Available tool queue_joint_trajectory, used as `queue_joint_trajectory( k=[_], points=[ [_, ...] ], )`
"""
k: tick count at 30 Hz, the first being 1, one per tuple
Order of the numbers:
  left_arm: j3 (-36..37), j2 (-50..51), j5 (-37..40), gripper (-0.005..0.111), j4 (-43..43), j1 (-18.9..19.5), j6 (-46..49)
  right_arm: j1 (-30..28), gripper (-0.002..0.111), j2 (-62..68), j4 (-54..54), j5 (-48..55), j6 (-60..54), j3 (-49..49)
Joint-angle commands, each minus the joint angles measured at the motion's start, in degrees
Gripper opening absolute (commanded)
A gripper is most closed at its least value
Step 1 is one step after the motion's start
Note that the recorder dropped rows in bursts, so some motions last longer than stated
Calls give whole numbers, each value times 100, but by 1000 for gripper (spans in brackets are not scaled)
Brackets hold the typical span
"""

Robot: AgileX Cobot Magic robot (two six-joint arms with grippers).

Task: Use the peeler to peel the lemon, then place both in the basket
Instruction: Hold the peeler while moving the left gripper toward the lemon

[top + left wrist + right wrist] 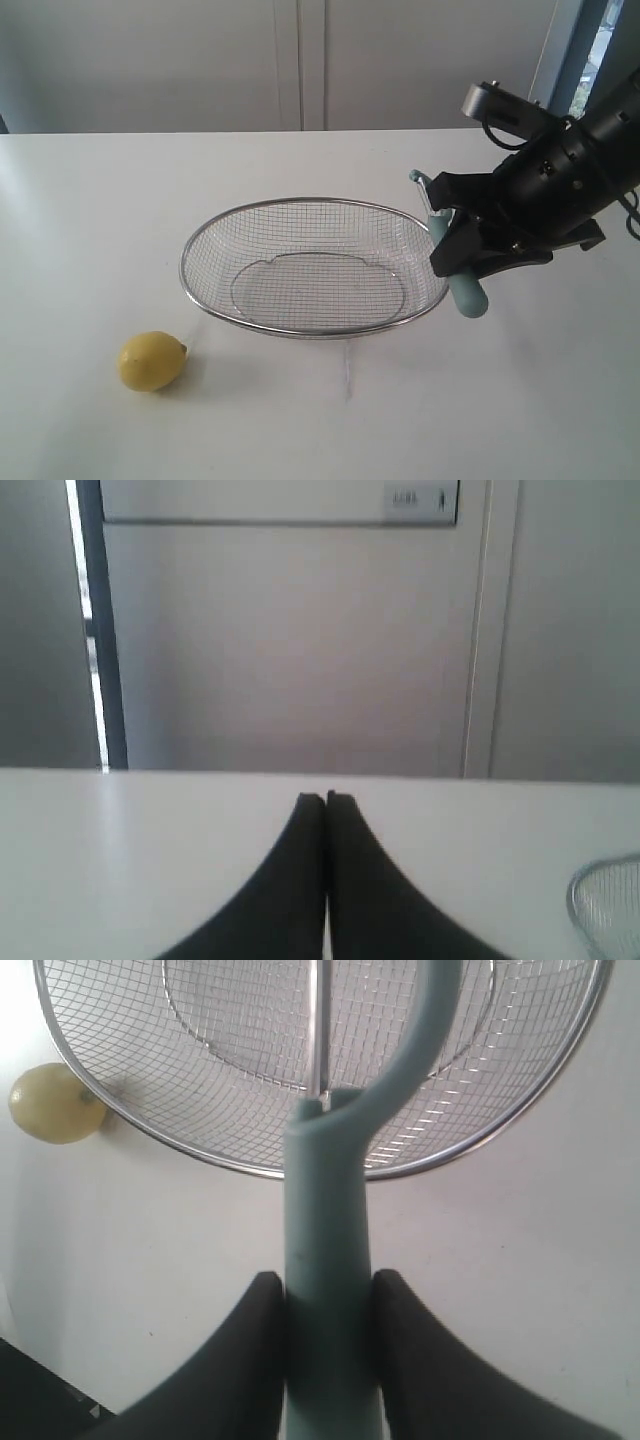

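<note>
The yellow lemon (152,361) lies on the white table, in front of and left of the wire-mesh basket (200,240). My right gripper (462,262) hangs just past the basket's right rim, shut on the pale teal handle of the peeler (467,295). In the right wrist view the peeler (328,1260) runs from between my right gripper's (327,1285) black fingers toward the basket (200,1155), its curved head and blade over the mesh, with the lemon (52,1103) beyond the rim. My left gripper (325,799) is shut on nothing, above bare table. It is out of the exterior view.
The white table (520,400) stretches around the basket. Pale cabinet doors (300,60) stand behind the far edge. The basket's rim (605,900) shows at the corner of the left wrist view.
</note>
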Motion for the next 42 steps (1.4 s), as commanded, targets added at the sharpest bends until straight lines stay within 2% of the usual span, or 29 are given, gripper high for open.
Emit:
queue_joint_trajectory(
  k=[1, 6, 10, 17, 23, 25, 28, 33, 37, 39, 42],
  points=[
    [13, -25, -1231, 0, 3, -26, -360, 16, 0, -57, 28, -40, -70, 13],
    [13, -25, -2329, 0, -34, -26, -342, 16, 0, -57, 28, -40, -70, 13],
    [-499, 439, -2337, 0, -260, -26, -179, 16, 0, -57, 28, -40, -70, 13],
    [-1898, 2519, -2397, 0, -107, -26, 574, 16, 0, -57, 28, -40, -70, 13],
    [-3253, 4686, -2298, 0, 565, -26, 1268, 16, 0, -57, 28, -40, -70, 13],
    [-3618, 5213, -1992, 0, 680, -26, 1802, 16, 0, -57, 28, -40, -70, 13],
    [-4139, 6045, -978, 0, 680, -26, 2589, 16, 0, -57, 28, -40, -70, 13],
    [-4480, 7012, 480, 0, 680, -26, 3704, 16, 0, -57, 28, -50, -70, 13],
    [-4642, 7431, 1960, 0, 680, -26, 4092, 16, 0, -57, 28, -50, -70, 13],
    [-4713, 7514, 2387, 0, 680, -54, 4329, 16, 0, -57, 28, -50, -70, 13],
    [-4966, 7514, 3156, 0, 680, -395, 5064, 16, 0, -57, 28, -72, -70, 13]
  ],
)
